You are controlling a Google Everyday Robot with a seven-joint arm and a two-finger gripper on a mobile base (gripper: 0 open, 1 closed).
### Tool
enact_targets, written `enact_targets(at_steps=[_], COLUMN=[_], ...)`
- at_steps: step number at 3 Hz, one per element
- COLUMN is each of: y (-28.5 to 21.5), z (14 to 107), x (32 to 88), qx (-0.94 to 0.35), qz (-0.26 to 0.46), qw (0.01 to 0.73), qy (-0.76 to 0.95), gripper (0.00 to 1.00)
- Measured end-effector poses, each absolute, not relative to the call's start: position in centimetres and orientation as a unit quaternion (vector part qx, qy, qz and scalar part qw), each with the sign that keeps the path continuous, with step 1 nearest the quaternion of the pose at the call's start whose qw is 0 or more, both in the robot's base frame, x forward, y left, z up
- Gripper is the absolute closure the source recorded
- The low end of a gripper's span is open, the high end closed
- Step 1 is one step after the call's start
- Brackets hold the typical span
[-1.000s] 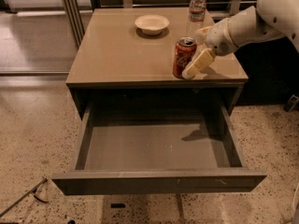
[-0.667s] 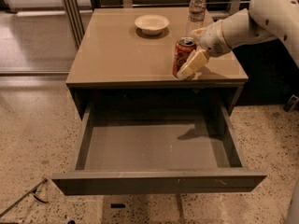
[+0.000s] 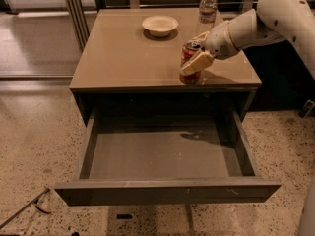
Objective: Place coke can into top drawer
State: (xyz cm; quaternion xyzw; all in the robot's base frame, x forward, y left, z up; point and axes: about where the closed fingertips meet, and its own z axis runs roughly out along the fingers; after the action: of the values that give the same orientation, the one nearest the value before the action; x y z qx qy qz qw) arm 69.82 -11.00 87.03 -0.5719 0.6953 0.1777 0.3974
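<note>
1. Reaching in from the right on a white arm (image 3: 256, 26), the hand (image 3: 193, 56) sits over the front right part of the table (image 3: 128, 58). Its two pale fingers (image 3: 197, 63) are closing around the coke can (image 3: 186, 52), one across the front of the can and the other behind it.
2. The table has a smooth tan top. A shallow pale bowl (image 3: 159, 24) stands near the back, and a clear water bottle (image 3: 207, 6) stands at the back right, behind the can.
3. Below the tabletop, the top drawer (image 3: 167, 191) is pulled well out towards the camera, its grey inside bare. The floor (image 3: 34, 132) around it is speckled beige, and dark panels stand behind the table.
4. The coke can is red with a silver top. It stands upright near the table's front edge, its base seemingly on the tan surface, above the open drawer's right side. The front finger hides most of its lettering.
</note>
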Motion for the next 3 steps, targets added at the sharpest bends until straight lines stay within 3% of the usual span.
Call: enact_targets(at_steps=[2,3], y=[-11.6,-12.0], z=[88.5,89.9], x=[65.5,62.2], qx=[-0.610,-0.620], qz=[0.145,0.138], qw=[0.376,0.368], qy=[0.682,0.680], gripper=[0.89,1.00])
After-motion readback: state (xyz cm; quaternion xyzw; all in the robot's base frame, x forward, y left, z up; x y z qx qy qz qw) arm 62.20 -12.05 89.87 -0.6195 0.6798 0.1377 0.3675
